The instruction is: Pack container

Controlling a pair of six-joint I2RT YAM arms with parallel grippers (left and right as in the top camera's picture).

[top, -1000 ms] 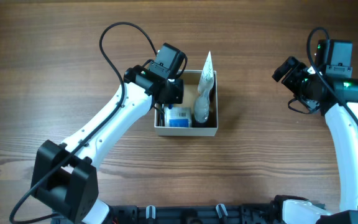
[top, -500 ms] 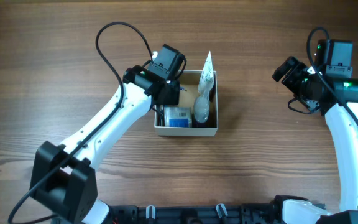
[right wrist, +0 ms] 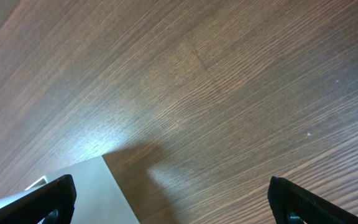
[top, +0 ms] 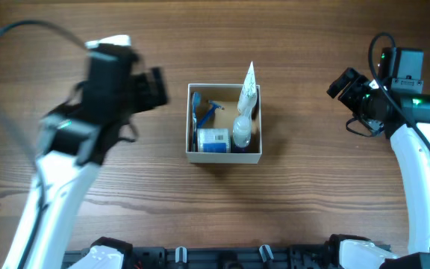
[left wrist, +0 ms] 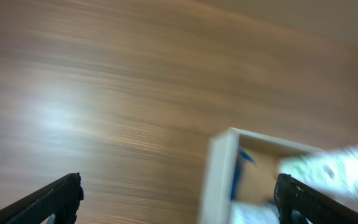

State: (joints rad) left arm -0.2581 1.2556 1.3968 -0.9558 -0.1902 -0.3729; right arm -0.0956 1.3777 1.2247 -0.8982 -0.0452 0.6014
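Observation:
The container (top: 223, 158) is a square white-walled box at the table's middle. Inside lie a blue razor (top: 207, 110), a white-and-blue pack (top: 215, 140), a white bottle (top: 242, 131) and a pale tube (top: 249, 88) that leans over the far right corner. My left gripper (top: 159, 88) is blurred with motion, just left of the box, open and empty. In the left wrist view the container (left wrist: 221, 174) sits low and right between the spread fingers of my left gripper (left wrist: 179, 199). My right gripper (top: 342, 84) hangs open far to the right, holding nothing.
Dark wood table (top: 312, 187) lies all round the box. The right wrist view shows bare wood between the fingers of the right gripper (right wrist: 173, 202) and a white flat surface (right wrist: 86, 193) at the lower left. A black cable (top: 6, 37) arcs over the left arm.
My left gripper has opened, lifted out of the container and swung away to the left. The blue razor now shows in the box. The right arm has not moved.

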